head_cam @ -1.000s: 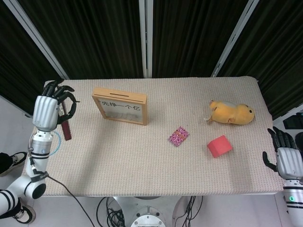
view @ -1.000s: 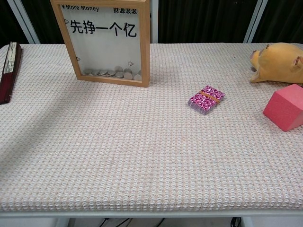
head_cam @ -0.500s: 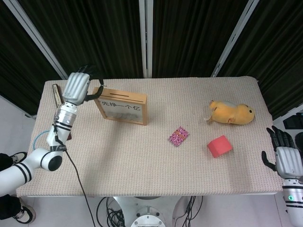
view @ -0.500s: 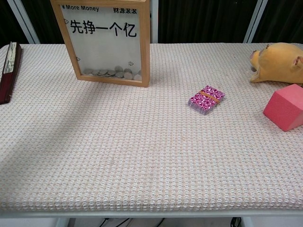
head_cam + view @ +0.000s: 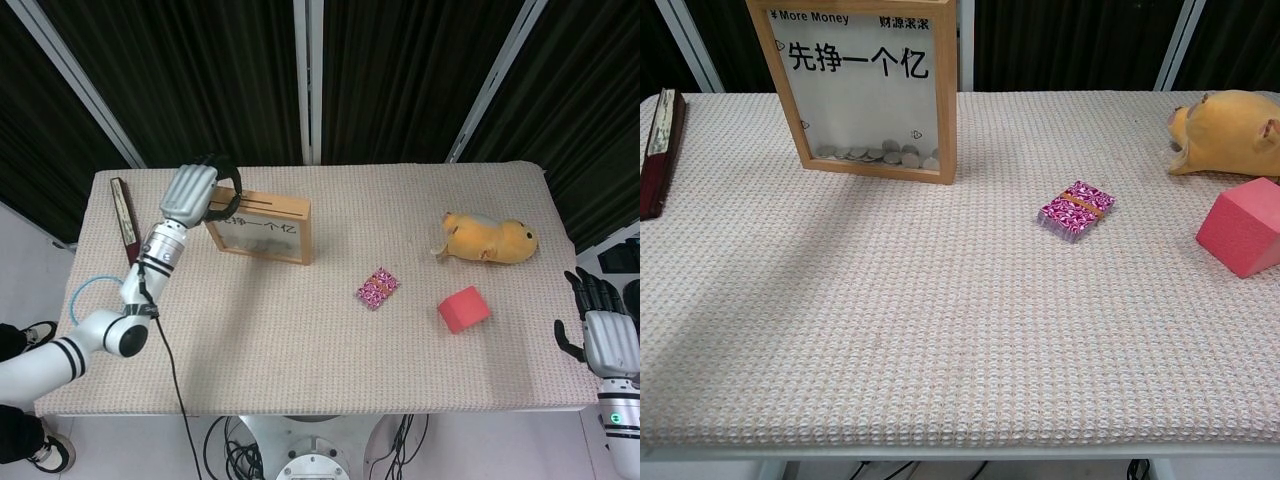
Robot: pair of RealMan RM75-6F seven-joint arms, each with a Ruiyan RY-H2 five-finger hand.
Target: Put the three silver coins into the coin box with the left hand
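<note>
Silver-backed, the left hand (image 5: 192,190) hangs over the left top corner of the wooden coin box (image 5: 257,227), fingers curled down; what they hold cannot be told. Silver coins (image 5: 880,154) lie inside it. Off the table's right edge, the right hand (image 5: 603,335) spreads empty.

Beige woven-topped table (image 5: 300,340); black curtains (image 5: 400,70) behind.

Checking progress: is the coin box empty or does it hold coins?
It holds coins: the coin box shows a row of silver coins behind its clear front.
</note>
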